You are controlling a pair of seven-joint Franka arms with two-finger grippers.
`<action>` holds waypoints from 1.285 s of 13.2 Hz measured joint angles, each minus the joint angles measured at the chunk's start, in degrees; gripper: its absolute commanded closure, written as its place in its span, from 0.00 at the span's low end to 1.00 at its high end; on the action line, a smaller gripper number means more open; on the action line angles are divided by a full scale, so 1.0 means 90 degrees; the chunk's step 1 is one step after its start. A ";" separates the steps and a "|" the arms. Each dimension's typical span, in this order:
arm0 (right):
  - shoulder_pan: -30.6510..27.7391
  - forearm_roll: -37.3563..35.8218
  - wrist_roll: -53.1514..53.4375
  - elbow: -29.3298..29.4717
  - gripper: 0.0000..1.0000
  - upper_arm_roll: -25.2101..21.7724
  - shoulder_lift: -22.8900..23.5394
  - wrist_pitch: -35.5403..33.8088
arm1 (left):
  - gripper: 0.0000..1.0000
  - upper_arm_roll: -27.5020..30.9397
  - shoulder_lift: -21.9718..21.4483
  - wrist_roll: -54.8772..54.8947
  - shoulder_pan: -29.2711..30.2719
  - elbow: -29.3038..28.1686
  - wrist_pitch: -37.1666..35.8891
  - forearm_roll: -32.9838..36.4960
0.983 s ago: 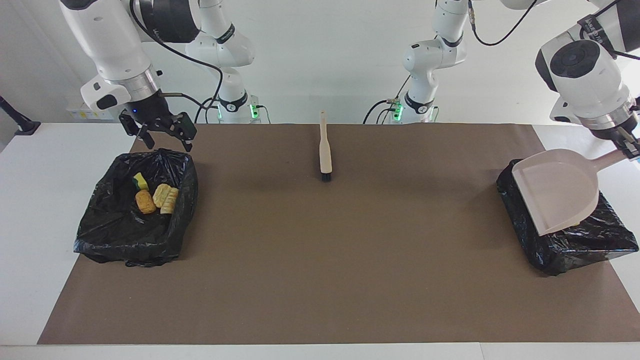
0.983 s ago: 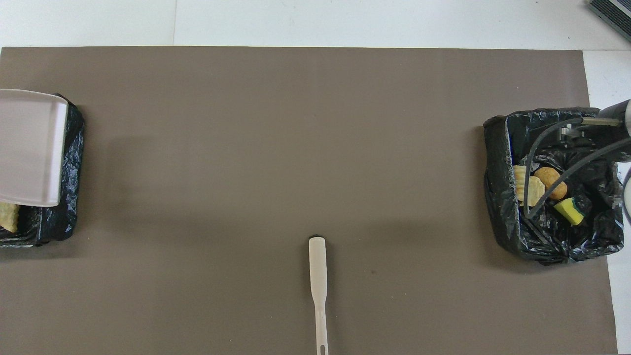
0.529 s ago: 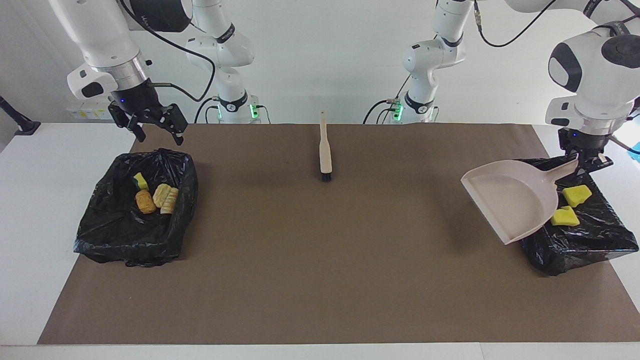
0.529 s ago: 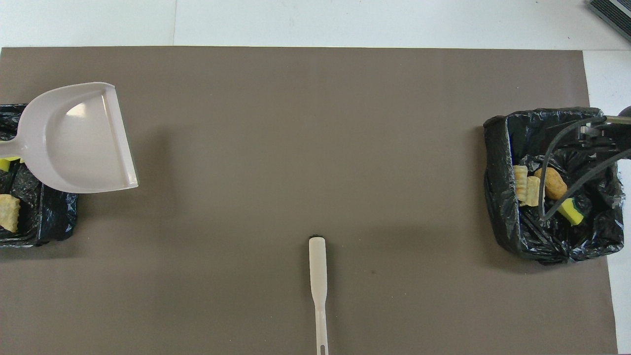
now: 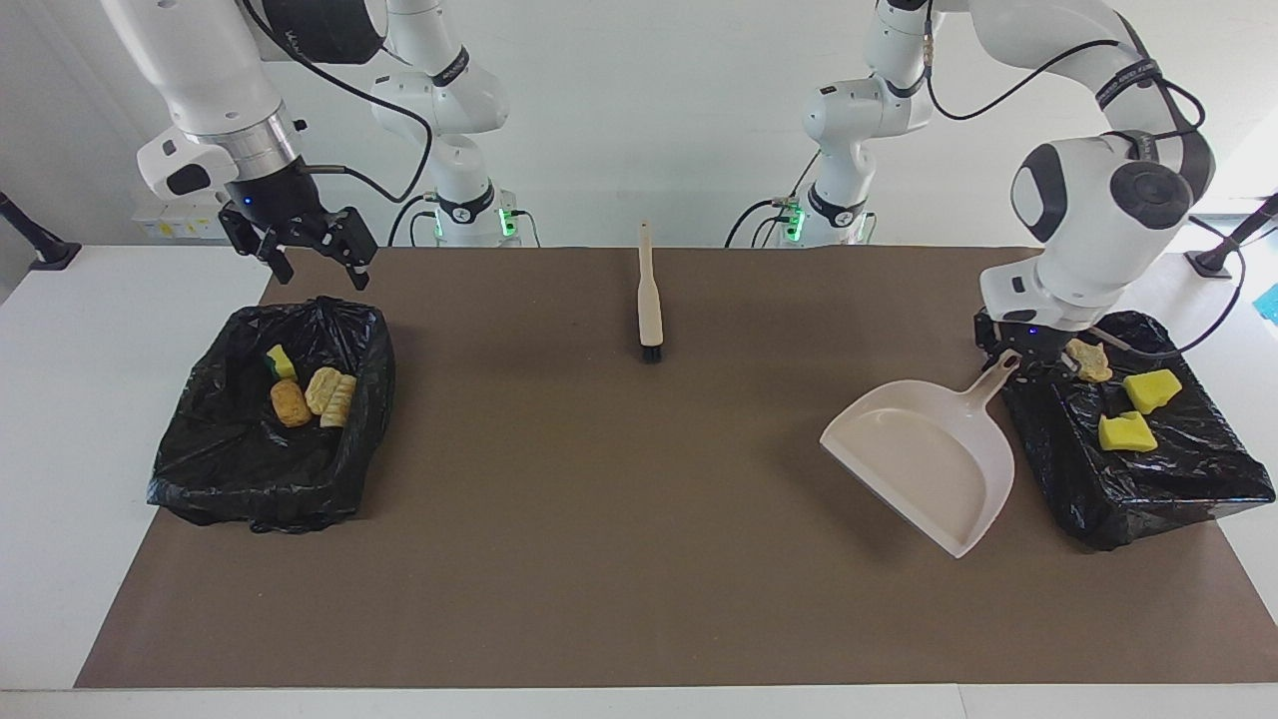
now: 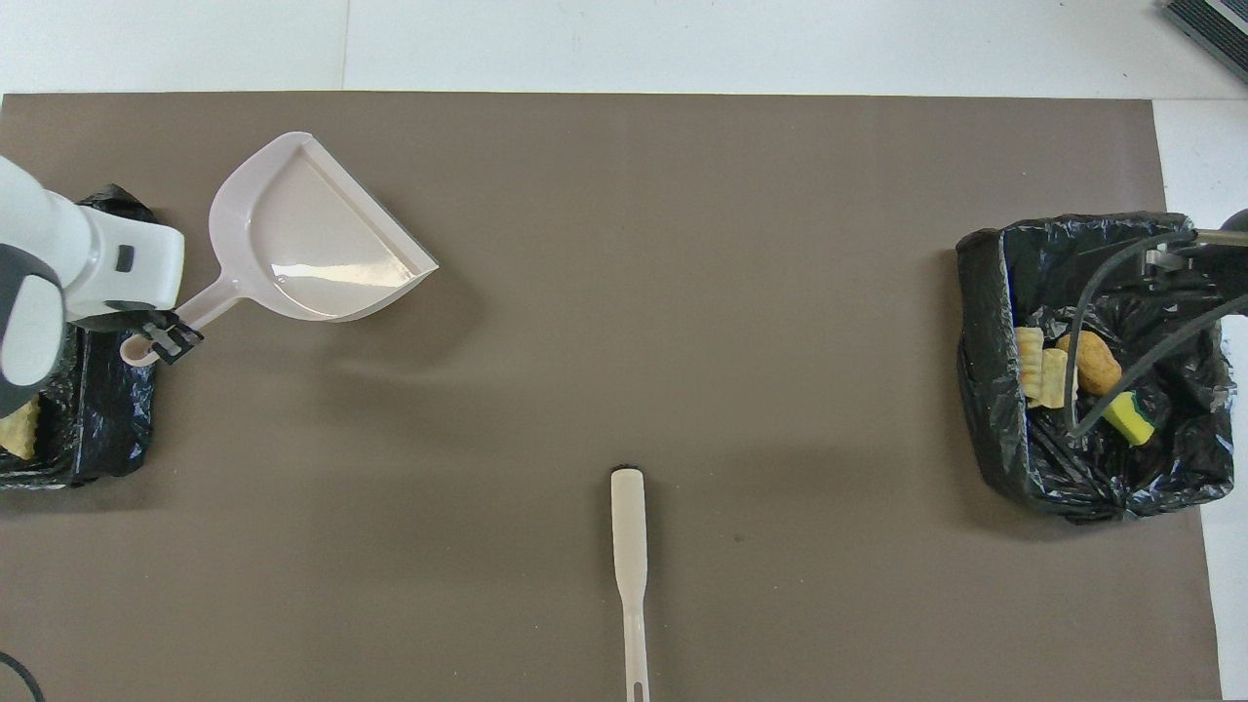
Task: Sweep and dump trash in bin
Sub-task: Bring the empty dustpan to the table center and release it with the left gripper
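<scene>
Left end effector (image 5: 1008,361): closed on the handle of the beige dustpan (image 5: 924,462), at the edge of the black-lined bin (image 5: 1138,469) at the left arm's end of the desk. The pan stood empty, angled out from that bin over the brown mat (image 5: 639,519), its open lip pointing toward the desk's middle and away from the robots.

Right end effector (image 5: 312,262): fingers spread wide, holding nothing, over the inside of the other black-lined bin (image 5: 270,429) at the right arm's end.

Trash, first lot (image 5: 1138,411): two yellow sponge pieces and one tan chunk, lying in the bin just beside the left end effector.

Trash, second lot (image 5: 310,391): one yellow sponge piece with green backing, one orange-brown chunk and two pale ridged chunks, lying together in the bin under the right end effector.

Brush (image 5: 649,300): beige handle, dark bristles, lying on the mat midway between the bins, near the robots' edge, handle toward the robots.

Open room: the whole middle of the mat, bare between the bins. Each bin sat at an end edge of the mat.
</scene>
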 measured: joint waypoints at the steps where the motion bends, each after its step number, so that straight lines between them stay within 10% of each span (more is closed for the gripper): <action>1: 0.0000 0.0000 0.0000 0.0000 0.00 0.0000 0.0000 0.0000 | 1.00 -0.0010 0.0071 -0.0937 -0.0364 0.0000 -0.0001 -0.0031; 8: 0.0000 0.0000 0.0000 0.0000 0.00 0.0000 0.0000 0.0000 | 1.00 -0.0042 0.0625 -0.6180 -0.2867 0.0160 0.0358 -0.0794; 13: 0.0000 0.0000 0.0000 0.0000 0.00 0.0000 0.0000 0.0000 | 1.00 -0.0021 0.1936 -0.8538 -0.4001 0.1164 0.1028 -0.0892; 14: 0.0000 0.0000 0.0000 0.0000 0.00 0.0000 0.0000 0.0000 | 0.10 -0.0012 0.2261 -0.8809 -0.4110 0.1429 0.1145 -0.0872; 17: 0.0000 0.0000 0.0000 0.0000 0.00 0.0000 0.0000 0.0000 | 0.00 0.0135 0.2448 -0.8965 -0.4053 0.1841 0.1199 -0.0858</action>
